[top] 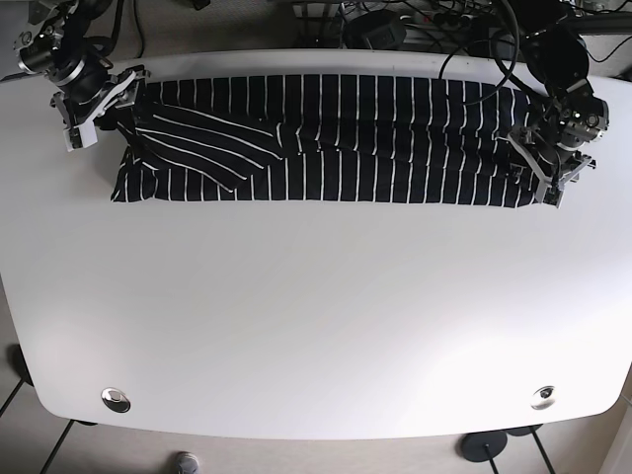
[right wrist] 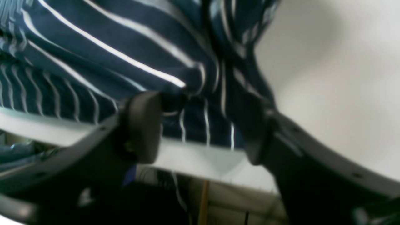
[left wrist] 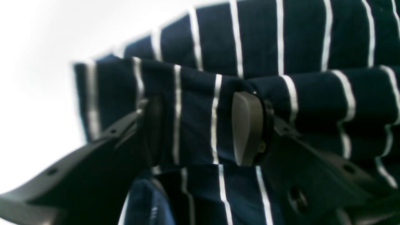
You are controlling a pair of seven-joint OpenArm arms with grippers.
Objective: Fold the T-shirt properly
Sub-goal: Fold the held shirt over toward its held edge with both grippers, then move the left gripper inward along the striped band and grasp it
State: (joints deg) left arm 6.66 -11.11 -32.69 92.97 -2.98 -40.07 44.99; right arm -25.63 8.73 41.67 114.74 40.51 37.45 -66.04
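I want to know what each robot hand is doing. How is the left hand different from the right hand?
The left gripper sits at the shirt's neat, flat end; the right gripper sits at the end where a sleeve flap slants across. The left gripper has cloth bunched between its fingers with table beyond; the right gripper's cloth hangs by the table edge. Both straddle the striped T-shirt, jaws apart.
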